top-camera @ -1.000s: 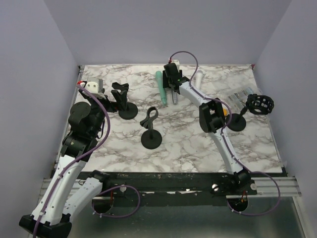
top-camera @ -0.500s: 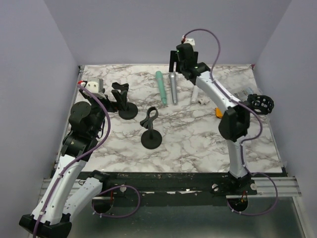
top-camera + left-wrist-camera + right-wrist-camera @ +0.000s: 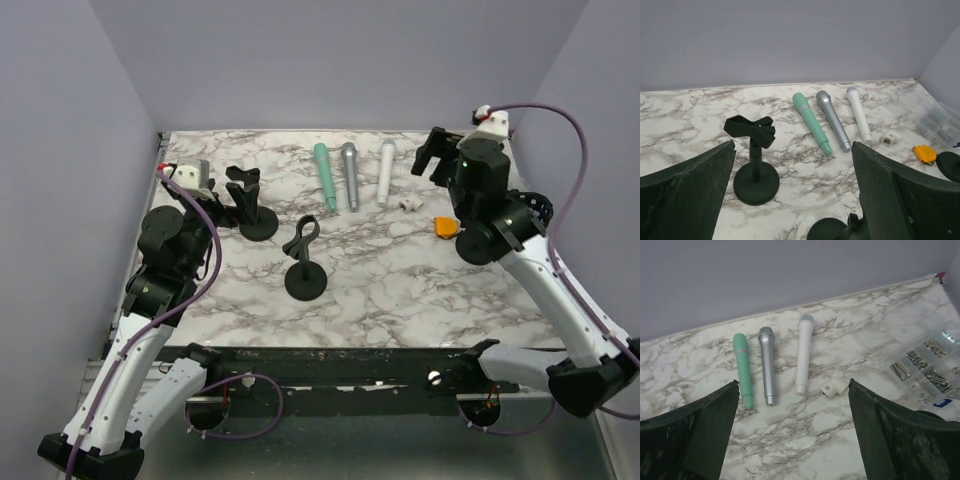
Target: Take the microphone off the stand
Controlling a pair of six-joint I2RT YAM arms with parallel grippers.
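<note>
Three microphones lie side by side on the marble table at the back: a green one (image 3: 325, 176) (image 3: 743, 369), a silver one (image 3: 350, 176) (image 3: 768, 365) and a white one (image 3: 385, 172) (image 3: 803, 352). Two black stands (image 3: 258, 215) (image 3: 305, 270) hold nothing in their clips. A third stand (image 3: 530, 205) at the right is partly hidden behind my right arm. My right gripper (image 3: 432, 155) (image 3: 792, 385) hangs open above the table, right of the microphones and holding nothing. My left gripper (image 3: 222, 205) (image 3: 792, 150) stands open beside the left stand (image 3: 756, 165), also holding nothing.
A small white piece (image 3: 407, 204) (image 3: 832, 388) lies just right of the white microphone. An orange tape measure (image 3: 446, 227) (image 3: 925, 154) sits beside it. A clear box of screws (image 3: 925, 367) lies at the back right. Grey walls enclose the table.
My right gripper has opened off the silver microphone, risen and swung back to the right. The silver microphone stays lying between the green and white ones. The left arm has not moved.
</note>
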